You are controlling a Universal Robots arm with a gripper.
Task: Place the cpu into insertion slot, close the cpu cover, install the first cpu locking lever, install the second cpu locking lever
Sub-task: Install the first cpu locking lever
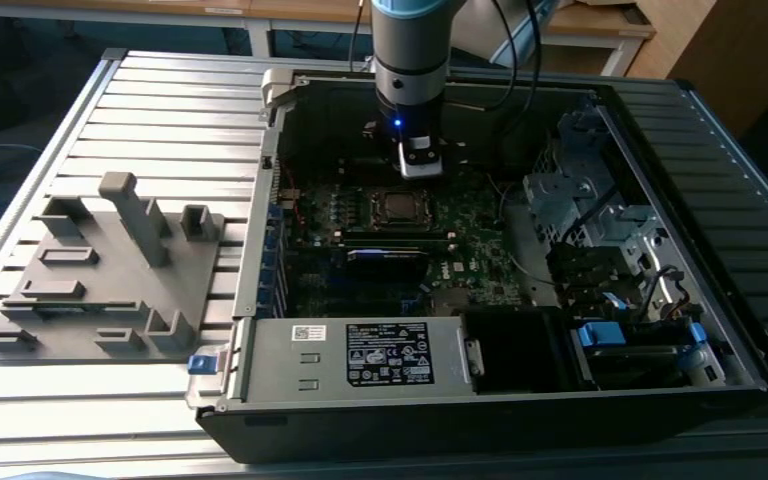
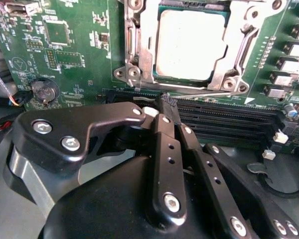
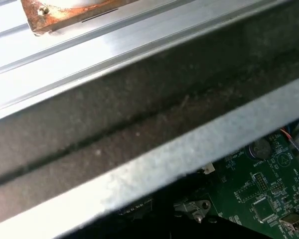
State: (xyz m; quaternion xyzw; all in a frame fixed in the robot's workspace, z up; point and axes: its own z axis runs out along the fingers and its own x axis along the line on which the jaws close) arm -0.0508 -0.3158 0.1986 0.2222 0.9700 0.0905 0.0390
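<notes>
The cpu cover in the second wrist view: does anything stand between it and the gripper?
Nothing visible does. The gripper has its tip just off the edge of the cpu cover, beside the memory slots. The cover lies flat over the cpu.

Grey-and-blue arm (image 1: 408, 60) with a small blue light; black claw (image 2: 166, 106), perforated links, silver screws

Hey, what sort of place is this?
Probably a robotics lab or workshop: an open computer case sits on a slatted metal table, a robot arm reaches into it, and wooden desks stand behind.
</notes>
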